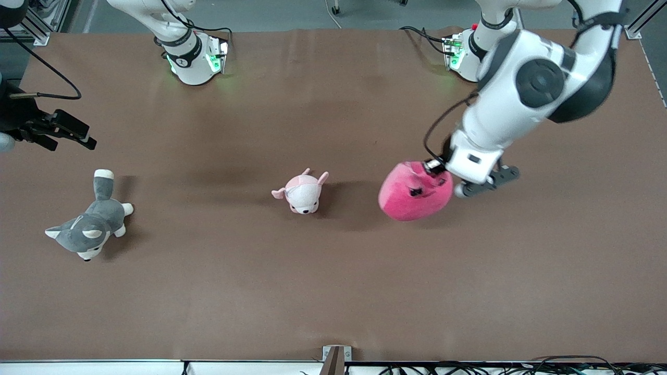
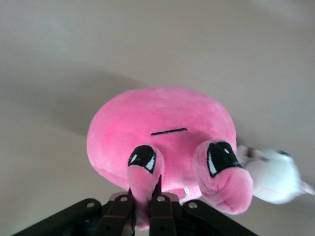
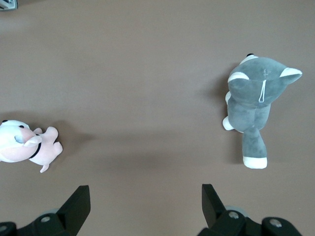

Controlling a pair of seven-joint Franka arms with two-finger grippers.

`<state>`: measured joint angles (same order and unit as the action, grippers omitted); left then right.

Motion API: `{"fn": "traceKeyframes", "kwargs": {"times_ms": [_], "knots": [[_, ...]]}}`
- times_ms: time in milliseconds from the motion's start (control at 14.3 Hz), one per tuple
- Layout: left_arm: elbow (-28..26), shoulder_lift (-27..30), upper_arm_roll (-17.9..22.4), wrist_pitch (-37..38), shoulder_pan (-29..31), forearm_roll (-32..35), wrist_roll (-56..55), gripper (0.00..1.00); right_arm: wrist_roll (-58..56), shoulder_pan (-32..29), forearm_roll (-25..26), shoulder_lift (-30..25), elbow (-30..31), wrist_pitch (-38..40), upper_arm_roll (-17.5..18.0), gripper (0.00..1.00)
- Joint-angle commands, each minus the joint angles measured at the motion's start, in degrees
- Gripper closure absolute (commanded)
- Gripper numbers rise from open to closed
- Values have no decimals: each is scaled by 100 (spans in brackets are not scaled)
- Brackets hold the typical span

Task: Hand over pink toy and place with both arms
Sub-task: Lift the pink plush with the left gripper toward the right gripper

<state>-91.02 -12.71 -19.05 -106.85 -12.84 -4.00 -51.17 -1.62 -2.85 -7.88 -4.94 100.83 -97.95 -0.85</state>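
starting at the right arm's end of the table, the right gripper (image 1: 78, 136) waits with its fingers spread wide and empty, over bare brown tabletop (image 1: 333, 291) near the grey husky plush (image 1: 88, 224) — soft, floppy, white-tipped. mid-table sits the pale pink-and-white plush (image 1: 302, 194), small and rounded. toward the left arm's end, the left gripper (image 2: 145, 201) is pinched tight on a small nub of the pink toy (image 1: 415, 191) — a fat, round blob of deep magenta fleece, held well clear of the table. the pickup looks just made, so the handover is not yet begun. next, i'd judge, it calls for carrying the toy toward mid-table; the squashy nub could slip.
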Motion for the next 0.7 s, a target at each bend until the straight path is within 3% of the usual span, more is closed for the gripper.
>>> {"fn": "traceKeyframes", "kwargs": {"times_ms": [0, 140, 210, 350, 491, 631], "knots": [[706, -335, 15, 103, -744, -22, -769, 100, 3, 127, -108, 55, -81, 240, 5, 0], [1443, -862, 7, 76, -1192, -31, -1201, 100, -5, 215, -283, 55, -99, 408, 6, 0], [1682, -1047, 33, -37, -1447, -22, -1228, 100, 21, 215, -684, 63, -90, 513, -3, 0], [1728, -1224, 33, -615, -1826, -22, -1264, 100, 82, 206, -1372, 142, -90, 610, -12, 8], [1728, -1347, 42, -1370, -2099, -22, -1307, 100, 432, 276, -1733, 151, -90, 619, -3, 21], [1719, -1496, 59, -1611, -2301, 21, -1273, 100, 889, 469, -1936, 151, -90, 593, 5, 24]]}}
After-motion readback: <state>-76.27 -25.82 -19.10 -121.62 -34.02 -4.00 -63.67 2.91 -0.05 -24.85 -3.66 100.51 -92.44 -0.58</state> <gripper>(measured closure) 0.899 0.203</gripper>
